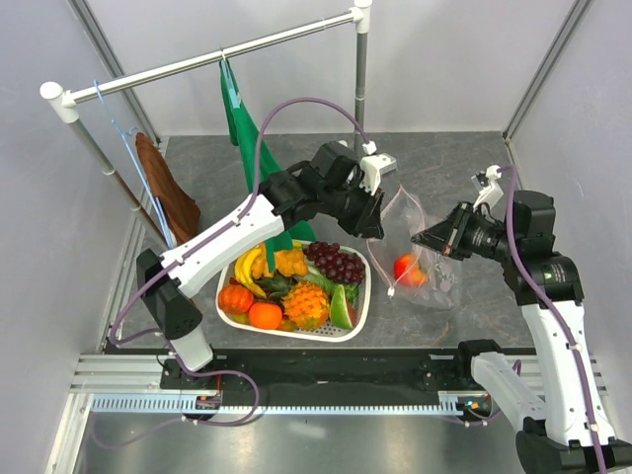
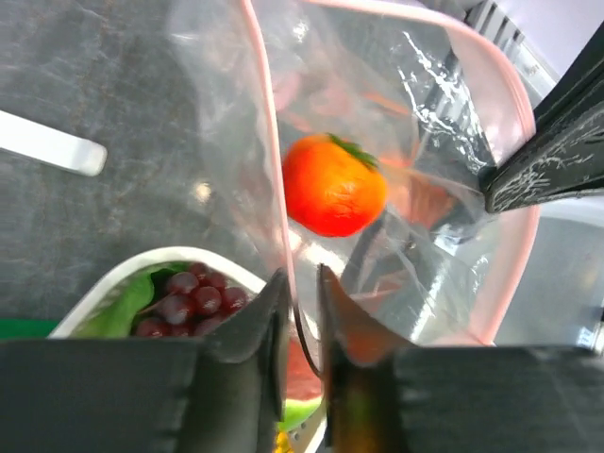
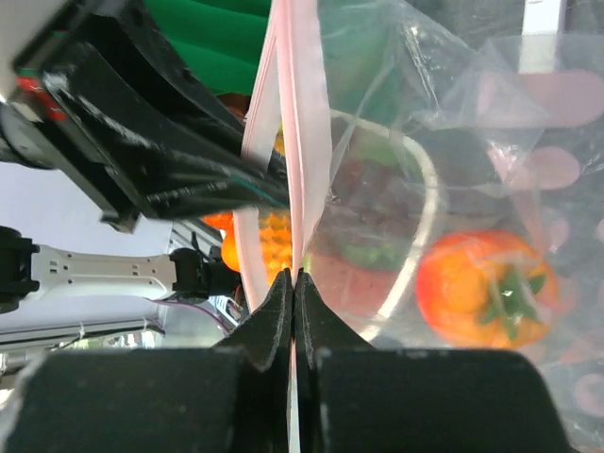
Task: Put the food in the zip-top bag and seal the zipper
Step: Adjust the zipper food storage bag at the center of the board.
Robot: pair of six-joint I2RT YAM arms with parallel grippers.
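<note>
Beside zip-top bag, basket (grapes nearest), green cloth perhaps touching basket

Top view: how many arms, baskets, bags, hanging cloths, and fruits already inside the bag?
2 arms
1 basket
1 bag
1 fruit inside the bag
2 hanging cloths
Total: 7

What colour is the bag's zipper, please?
Pale pink; the zipper shows best in the left wrist view.
</note>
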